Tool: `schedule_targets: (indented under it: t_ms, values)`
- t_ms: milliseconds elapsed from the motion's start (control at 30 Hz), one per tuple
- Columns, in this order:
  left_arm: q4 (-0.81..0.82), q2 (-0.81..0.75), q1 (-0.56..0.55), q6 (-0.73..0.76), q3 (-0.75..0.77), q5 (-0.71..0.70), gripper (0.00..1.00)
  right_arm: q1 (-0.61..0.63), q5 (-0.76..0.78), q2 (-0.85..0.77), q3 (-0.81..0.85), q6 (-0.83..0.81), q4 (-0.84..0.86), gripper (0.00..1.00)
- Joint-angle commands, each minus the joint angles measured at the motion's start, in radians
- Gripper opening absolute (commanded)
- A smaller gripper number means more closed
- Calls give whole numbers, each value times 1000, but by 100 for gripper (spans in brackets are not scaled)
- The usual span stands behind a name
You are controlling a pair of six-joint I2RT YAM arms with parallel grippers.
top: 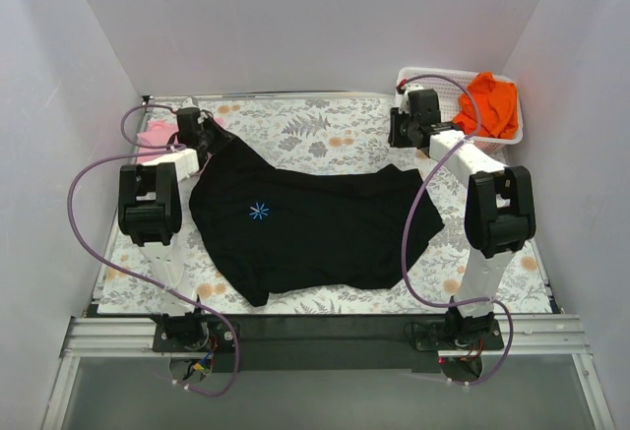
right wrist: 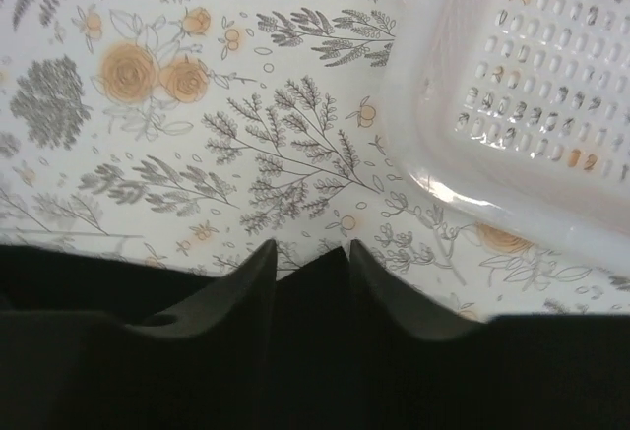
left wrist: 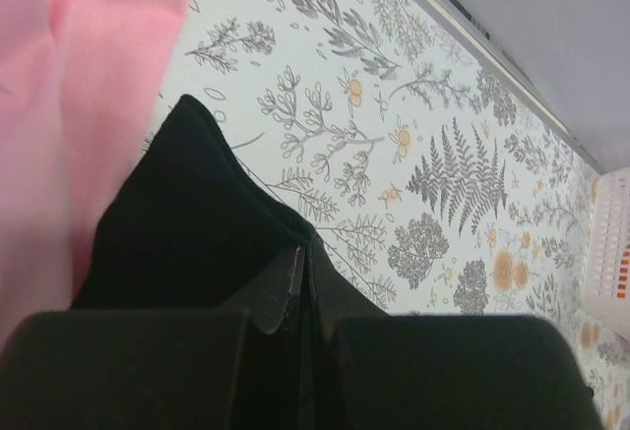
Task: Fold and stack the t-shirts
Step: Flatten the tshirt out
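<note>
Step in hand, prob. flattening black tee (top: 315,223) on tabletop (top: 325,120) — L jaws pinch a far corner, R jaws open above the other — next needs R grip, then even outward pull.

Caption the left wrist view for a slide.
Left gripper pinching the black t-shirt beside the pink t-shirt on floral cloth.

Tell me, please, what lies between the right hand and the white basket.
Only bare floral table cover separates the right hand from the white basket; the right wrist view shows this stretch best.
</note>
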Motion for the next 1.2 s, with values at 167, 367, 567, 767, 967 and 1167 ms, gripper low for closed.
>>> schedule_targets:
  t_ms: [167, 367, 567, 767, 967, 1167]
  values:
    - [2, -33, 14, -3, 31, 25, 0, 2, -46, 39, -67, -1, -2, 67]
    - [2, -39, 12, 5, 24, 27, 0, 2, -46, 76, -65, -4, 15, 65]
    - [-5, -39, 14, 11, 22, 27, 0, 2, -50, 117, -61, -5, 15, 62]
    - [-10, -39, 14, 16, 27, 25, 0, 2, -21, 125, -90, -5, 15, 61]
    - [-10, -38, 14, 17, 25, 27, 0, 4, 5, 116, -110, -11, 15, 40]
    - [-10, -44, 14, 26, 16, 21, 0, 4, -7, 127, -111, -16, 15, 15]
